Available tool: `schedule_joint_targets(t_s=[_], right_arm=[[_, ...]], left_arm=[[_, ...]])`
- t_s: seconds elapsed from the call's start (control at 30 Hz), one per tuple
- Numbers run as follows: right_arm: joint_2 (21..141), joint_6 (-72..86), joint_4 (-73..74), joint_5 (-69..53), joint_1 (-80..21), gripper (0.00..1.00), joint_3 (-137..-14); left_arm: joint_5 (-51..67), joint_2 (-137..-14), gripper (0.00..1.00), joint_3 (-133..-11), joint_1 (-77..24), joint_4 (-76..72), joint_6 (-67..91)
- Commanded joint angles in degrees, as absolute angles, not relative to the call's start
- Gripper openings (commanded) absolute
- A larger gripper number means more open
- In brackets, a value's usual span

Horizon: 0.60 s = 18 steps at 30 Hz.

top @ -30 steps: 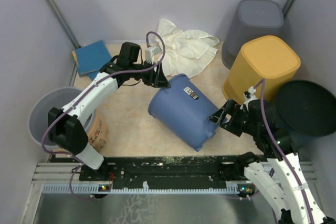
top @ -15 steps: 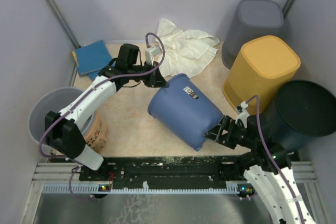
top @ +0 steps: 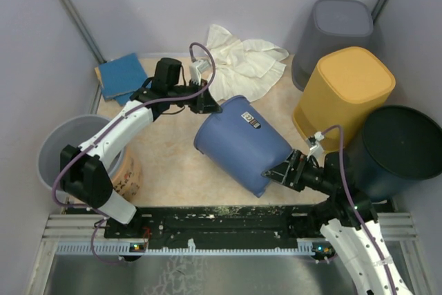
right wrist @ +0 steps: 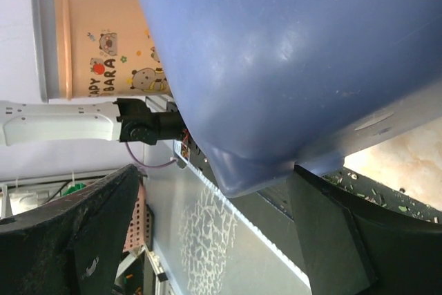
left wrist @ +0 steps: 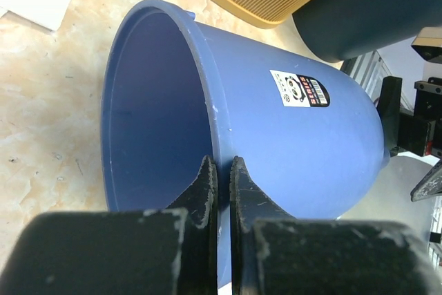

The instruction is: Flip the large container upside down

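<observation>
Pinching the rim of the large blue container (top: 238, 144), which lies tipped sideways on the table (top: 166, 165), the left gripper (top: 213, 107) anchors the mouth while the right gripper (top: 275, 173), spread wide, brackets the base, seemingly to lever it over.

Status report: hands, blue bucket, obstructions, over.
Left hand shut on blue bucket rim. Right hand open at its base. Bucket on its side. Yellow bin close by.

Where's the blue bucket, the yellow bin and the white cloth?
blue bucket (top: 238, 146): top view, on its side wall.
yellow bin (top: 353, 79): top view, on its upturned base.
white cloth (top: 245, 63): top view, on the middle of its folds.
</observation>
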<state>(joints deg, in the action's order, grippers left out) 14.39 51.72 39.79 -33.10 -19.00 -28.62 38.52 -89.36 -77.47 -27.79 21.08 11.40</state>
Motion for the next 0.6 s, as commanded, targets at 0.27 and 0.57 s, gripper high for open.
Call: schedule_joint_targets(t_s=[0.27, 0.57], right_arm=[[19.28, 51.03, 24.86, -36.66, -19.07, 0.88, -36.37], [29.32, 50.69, 17.23, -39.8, -19.07, 0.88, -46.84]], left_arm=[[33.71, -95.8, 0.0, -74.16, -27.8, 25.93, 9.67], [32.44, -98.56, 0.0, -74.85, -27.78, 19.95, 14.8]])
